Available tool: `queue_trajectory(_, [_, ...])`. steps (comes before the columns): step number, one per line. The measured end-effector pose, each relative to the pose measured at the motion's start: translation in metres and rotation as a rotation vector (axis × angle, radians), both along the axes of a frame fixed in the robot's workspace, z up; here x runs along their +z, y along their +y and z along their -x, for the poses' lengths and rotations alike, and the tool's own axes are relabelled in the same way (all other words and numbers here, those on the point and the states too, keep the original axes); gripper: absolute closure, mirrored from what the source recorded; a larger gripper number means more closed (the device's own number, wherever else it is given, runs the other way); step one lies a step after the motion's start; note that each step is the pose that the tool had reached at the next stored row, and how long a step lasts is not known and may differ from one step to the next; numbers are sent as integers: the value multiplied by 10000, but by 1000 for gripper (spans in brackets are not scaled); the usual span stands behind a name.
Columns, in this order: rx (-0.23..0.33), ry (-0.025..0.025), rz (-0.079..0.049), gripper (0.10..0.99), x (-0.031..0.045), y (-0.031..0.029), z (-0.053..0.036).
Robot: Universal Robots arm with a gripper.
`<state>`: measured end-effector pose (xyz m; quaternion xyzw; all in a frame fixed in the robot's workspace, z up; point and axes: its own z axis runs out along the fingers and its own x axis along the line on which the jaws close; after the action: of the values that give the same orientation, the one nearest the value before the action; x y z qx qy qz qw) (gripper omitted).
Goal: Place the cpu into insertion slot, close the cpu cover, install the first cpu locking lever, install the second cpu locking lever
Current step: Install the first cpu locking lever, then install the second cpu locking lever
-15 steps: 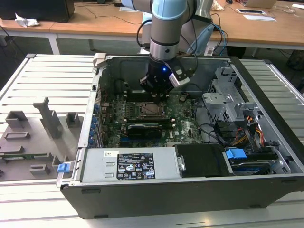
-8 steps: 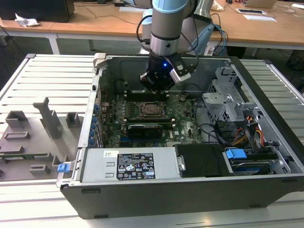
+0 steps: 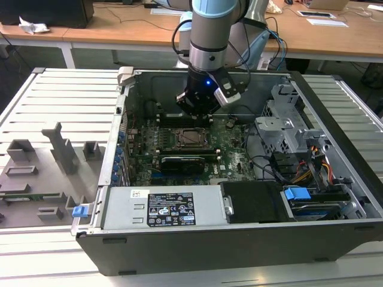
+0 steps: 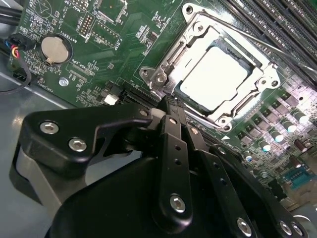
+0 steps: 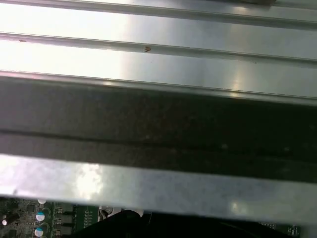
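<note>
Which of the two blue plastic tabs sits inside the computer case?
The blue tab on the drive bay at the exterior view's right; the other tab sticks out at the case's outer corner.

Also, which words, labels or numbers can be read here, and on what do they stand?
Black label on the grey box: too small to read.
White sticker on the same box: too small to read.
White print on the green board: blurred, unreadable.
</note>
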<state>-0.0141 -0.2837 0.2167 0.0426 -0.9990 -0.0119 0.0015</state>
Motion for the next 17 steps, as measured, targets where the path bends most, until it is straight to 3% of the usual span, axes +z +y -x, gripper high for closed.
queue_trajectory(6, [1, 1, 1, 980, 0, -27, 0])
queue_trajectory(15, [1, 1, 1, 980, 0, -153, 0])
queue_trajectory(17, [-1, 1, 0, 980, 48, -156, 0])
